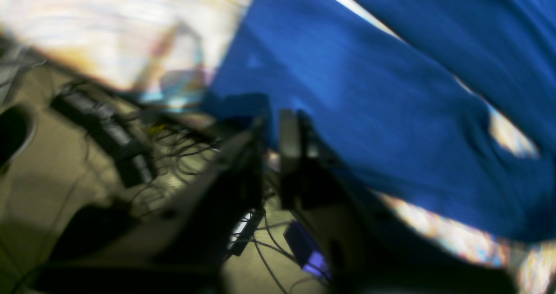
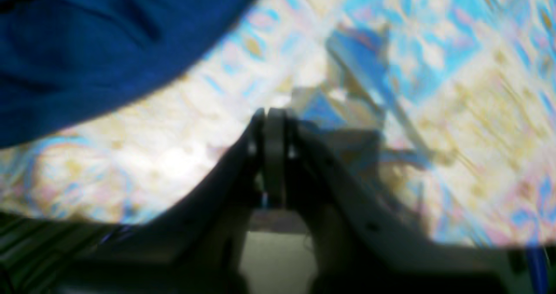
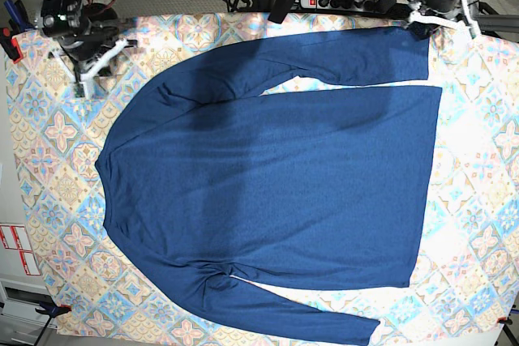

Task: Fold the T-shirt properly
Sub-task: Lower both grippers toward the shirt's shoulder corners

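T-shirt lies spread flat on the tablecloth, both sleeves extended alongside the body. Left gripper sits at the cuff end of the far sleeve, at the tablecloth's edge; its jaws stand slightly parted, and whether cloth lies between them cannot be told through blur. Right gripper is closed on nothing, over bare tablecloth beside the shoulder.

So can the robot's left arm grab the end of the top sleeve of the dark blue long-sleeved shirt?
Probably yes. The left gripper is right by that sleeve's cuff on the dark blue long-sleeved shirt, and nothing lies between them.
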